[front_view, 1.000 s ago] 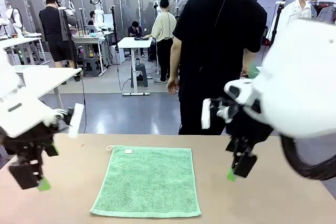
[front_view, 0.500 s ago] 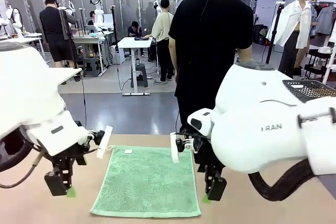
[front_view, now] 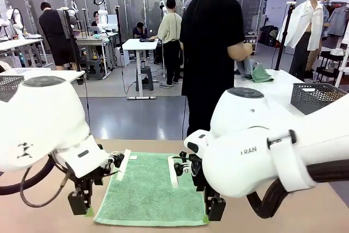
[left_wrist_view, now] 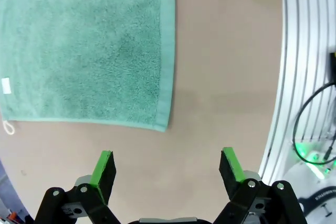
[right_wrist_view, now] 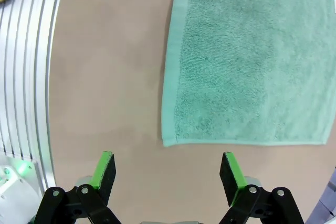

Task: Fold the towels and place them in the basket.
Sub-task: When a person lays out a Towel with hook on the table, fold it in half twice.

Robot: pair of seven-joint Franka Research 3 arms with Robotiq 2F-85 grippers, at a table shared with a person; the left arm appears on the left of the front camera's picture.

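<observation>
Green towel (front_view: 152,189) flat on table (front_view: 305,214), left gripper (left_wrist_view: 168,167) low at its near-left corner, right gripper (right_wrist_view: 167,169) at near-right, both jaws apart, empty, basket (front_view: 319,96) on side table (front_view: 272,83) beyond

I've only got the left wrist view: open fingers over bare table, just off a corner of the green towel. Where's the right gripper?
Observer: The right gripper hangs open just off the towel's other near corner, not touching it.
Operator: Where does it go once folded?
Observer: A dark mesh basket sits on a white table beyond ours, off to the right.
Operator: Is anyone across from me?
Observer: A person stands at that white table, turned away from us, handling a bundle of green and grey cloth.
</observation>
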